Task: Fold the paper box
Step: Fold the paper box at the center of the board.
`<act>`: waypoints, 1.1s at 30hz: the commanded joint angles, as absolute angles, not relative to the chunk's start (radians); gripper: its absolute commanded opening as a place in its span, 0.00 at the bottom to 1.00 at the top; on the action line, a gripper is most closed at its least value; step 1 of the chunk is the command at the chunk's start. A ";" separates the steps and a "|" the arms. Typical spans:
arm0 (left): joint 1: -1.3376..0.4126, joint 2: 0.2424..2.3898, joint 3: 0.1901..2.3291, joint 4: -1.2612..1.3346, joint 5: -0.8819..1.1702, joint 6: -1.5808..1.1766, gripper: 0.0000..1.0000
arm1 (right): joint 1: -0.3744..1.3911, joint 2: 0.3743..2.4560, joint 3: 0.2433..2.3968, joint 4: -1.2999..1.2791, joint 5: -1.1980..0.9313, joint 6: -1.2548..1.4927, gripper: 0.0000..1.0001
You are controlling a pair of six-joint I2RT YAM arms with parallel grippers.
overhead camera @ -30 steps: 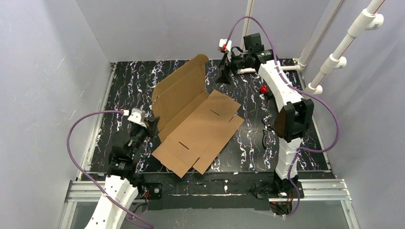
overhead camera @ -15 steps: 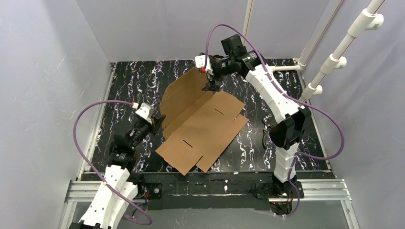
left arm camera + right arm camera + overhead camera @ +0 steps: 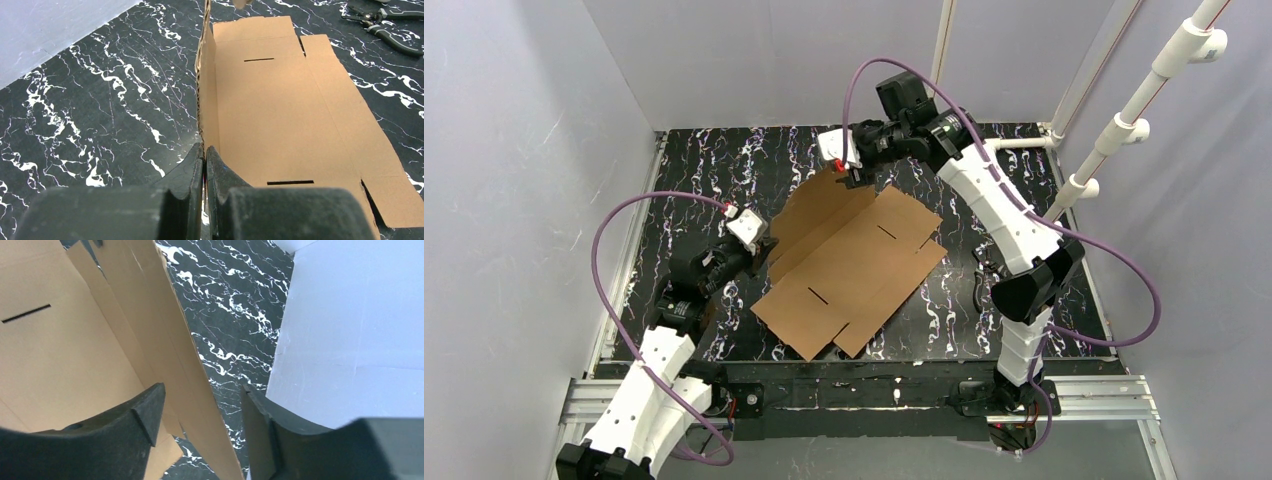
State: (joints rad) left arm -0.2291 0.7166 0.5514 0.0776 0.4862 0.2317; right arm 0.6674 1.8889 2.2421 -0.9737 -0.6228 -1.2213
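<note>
The paper box (image 3: 849, 262) (image 3: 280, 115) (image 3: 60, 350) lies opened out in the middle of the black marbled table (image 3: 704, 170). Its slotted main panel is flat. The long flap (image 3: 812, 212) (image 3: 206, 75) (image 3: 185, 365) on the box's left side stands up at an angle.

At the box's near-left corner, the left gripper (image 3: 760, 250) (image 3: 205, 152) has its fingers pressed together on the near end of that raised flap, pinching the cardboard edge. At the box's far corner, the right gripper (image 3: 848, 180) (image 3: 202, 390) has its fingers spread, and the flap's far end passes between them; the view does not show whether either finger touches it.

A dark hand tool (image 3: 382, 25) (image 3: 981, 285) lies on the table to the right of the box, apart from it.
</note>
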 commanded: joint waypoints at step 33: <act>-0.237 0.442 0.681 -0.039 0.567 -0.033 0.98 | 0.702 1.825 2.121 -1.016 -0.625 -1.188 0.01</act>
State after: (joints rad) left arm -0.2333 0.4152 0.5739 0.0254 0.4679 -0.1299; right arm 0.7025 1.8610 2.1212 -1.0218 -0.6083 -1.2453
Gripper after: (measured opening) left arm 0.983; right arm 0.035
